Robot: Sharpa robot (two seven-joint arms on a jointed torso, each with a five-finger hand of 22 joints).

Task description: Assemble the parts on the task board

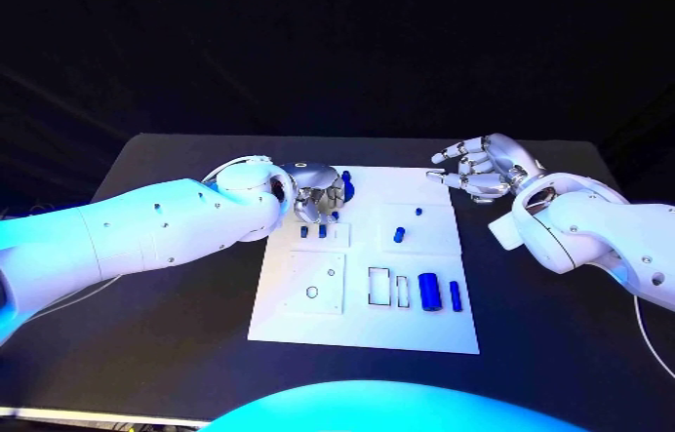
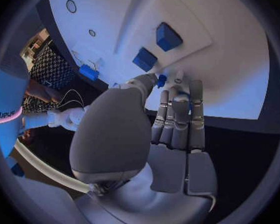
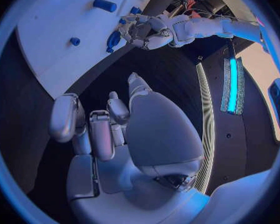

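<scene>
The white task board (image 1: 363,320) lies in the middle of the black table. My left hand (image 1: 317,193) hangs over its far left part with the fingers curled downward. In the left wrist view the thumb and a fingertip (image 2: 177,77) are open around a small blue part (image 2: 161,80) on the board (image 2: 233,64). Two short blue parts (image 1: 312,229) stand on the board under that hand, and a larger blue part (image 1: 346,183) lies beside it. My right hand (image 1: 483,167) hovers off the board's far right corner, fingers apart and holding nothing.
A blue peg (image 1: 400,234) stands mid-board. Near the front right lie a thick blue cylinder (image 1: 430,293) and a thin one (image 1: 455,295), beside a rectangular slot (image 1: 378,286). A raised plate with two holes (image 1: 318,283) sits front left. Bare black table (image 1: 169,334) surrounds the board.
</scene>
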